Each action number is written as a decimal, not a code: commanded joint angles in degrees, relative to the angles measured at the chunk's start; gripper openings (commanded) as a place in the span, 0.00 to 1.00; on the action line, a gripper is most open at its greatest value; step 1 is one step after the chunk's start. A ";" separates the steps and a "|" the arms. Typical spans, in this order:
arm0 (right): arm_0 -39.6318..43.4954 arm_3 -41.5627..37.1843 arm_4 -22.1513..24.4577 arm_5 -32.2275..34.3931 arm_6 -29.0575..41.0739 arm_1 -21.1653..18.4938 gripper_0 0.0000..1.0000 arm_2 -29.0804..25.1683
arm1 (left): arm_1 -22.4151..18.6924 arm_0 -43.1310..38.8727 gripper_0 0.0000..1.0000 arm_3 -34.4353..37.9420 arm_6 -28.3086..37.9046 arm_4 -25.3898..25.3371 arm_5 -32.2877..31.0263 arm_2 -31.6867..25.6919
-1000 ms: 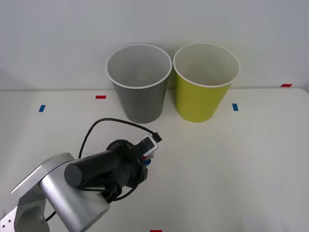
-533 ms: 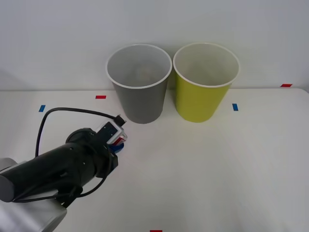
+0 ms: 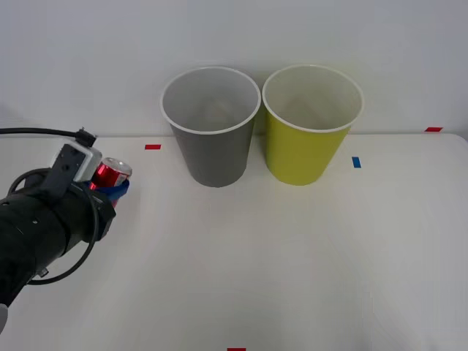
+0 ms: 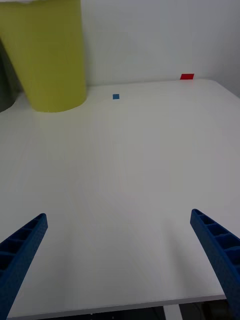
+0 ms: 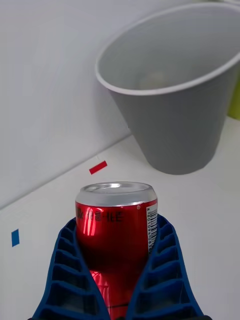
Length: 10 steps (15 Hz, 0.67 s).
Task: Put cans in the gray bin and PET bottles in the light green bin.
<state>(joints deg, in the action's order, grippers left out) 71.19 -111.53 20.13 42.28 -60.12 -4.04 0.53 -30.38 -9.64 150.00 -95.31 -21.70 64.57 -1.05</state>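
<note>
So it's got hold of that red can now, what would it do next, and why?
Probably carry it further left, away from the gray bin, and raise it above the white rim. The left gripper is shut on the can, which stands upright between the blue fingers, but off to the bin's left and below the rim, so it can't drop in yet. The right gripper waits open over bare table.

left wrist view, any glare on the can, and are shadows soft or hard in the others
Left wrist view: bright streaks of glare run down the red can held in the left pincer, and its silver top shines. Front view: soft, faint shadows under the gray bin and the light green bin. Right wrist view: even light on the table, the right pincer open.
</note>
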 commanded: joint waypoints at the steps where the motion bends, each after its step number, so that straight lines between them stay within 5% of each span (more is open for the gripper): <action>1: 0.00 0.00 0.00 0.00 0.00 0.00 1.00 0.00 | 1.82 2.35 0.00 0.00 0.04 -7.92 -1.29 -7.92; 6: 0.00 0.00 0.00 0.00 0.00 0.00 1.00 0.00 | 2.78 10.79 0.00 0.00 -0.05 -19.26 6.09 -15.65; 10: 0.00 0.00 0.00 0.00 0.00 0.00 1.00 0.00 | 4.28 19.05 0.00 0.00 0.48 -21.10 8.90 -16.00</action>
<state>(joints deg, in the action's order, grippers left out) 71.19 -111.53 20.13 42.28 -60.12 -4.04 0.53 -26.68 8.01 150.02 -94.94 -42.10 73.25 -17.03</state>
